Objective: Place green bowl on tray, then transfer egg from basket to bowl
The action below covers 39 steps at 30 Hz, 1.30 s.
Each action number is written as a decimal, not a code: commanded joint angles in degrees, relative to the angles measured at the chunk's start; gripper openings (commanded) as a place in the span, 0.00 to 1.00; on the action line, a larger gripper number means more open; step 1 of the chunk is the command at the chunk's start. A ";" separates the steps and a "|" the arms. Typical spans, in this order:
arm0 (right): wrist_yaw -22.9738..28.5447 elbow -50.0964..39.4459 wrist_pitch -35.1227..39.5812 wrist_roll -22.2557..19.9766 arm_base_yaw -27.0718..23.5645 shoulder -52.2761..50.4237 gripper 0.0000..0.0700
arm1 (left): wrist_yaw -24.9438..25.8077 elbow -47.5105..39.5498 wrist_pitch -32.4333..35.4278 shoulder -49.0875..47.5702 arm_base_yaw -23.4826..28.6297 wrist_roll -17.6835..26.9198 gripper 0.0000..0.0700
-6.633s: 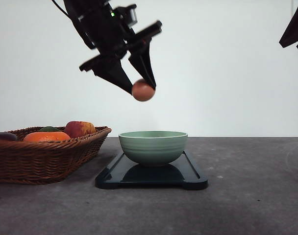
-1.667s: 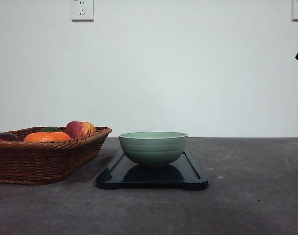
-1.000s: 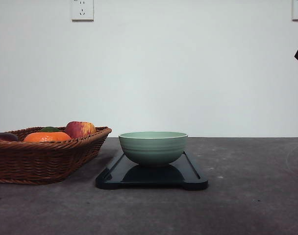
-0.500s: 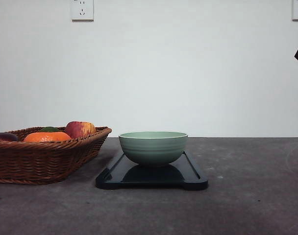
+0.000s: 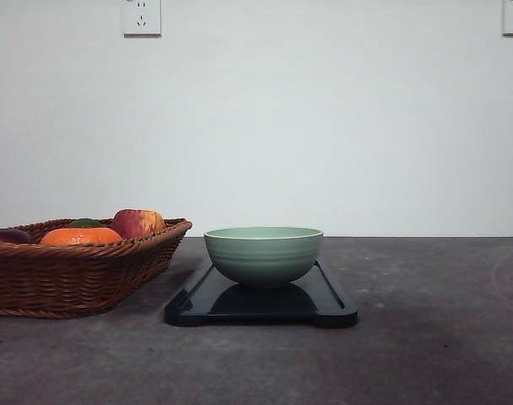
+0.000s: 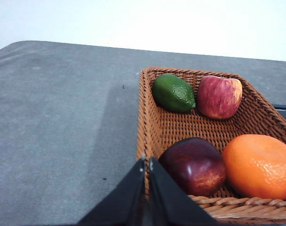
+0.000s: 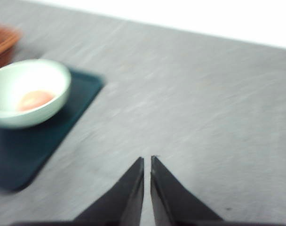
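Four fruits fill basket: lime, apple, orange, dark plum. Egg inside green bowl, bowl on tray at basket's 3 o'clock. Left gripper and right gripper pinched together, empty.

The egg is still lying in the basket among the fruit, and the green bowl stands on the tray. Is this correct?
Not quite. The egg lies inside the green bowl, as the right wrist view shows. The basket holds just fruit. The bowl does stand on the tray.
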 commanded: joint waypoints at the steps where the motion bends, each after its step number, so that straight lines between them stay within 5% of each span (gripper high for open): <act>1: 0.18 -3.71 3.27 -0.26 -1.38 -3.12 0.02 | 0.00 -1.11 0.98 -0.07 0.00 -0.07 0.00; 9: 0.26 -17.48 17.37 -0.27 -6.17 -14.28 0.02 | 0.00 -1.11 0.97 -0.07 0.00 -0.07 0.00; 39: 0.24 -19.89 17.01 -0.33 -7.58 -17.55 0.02 | 0.00 -1.11 0.98 -0.07 0.00 -0.07 0.00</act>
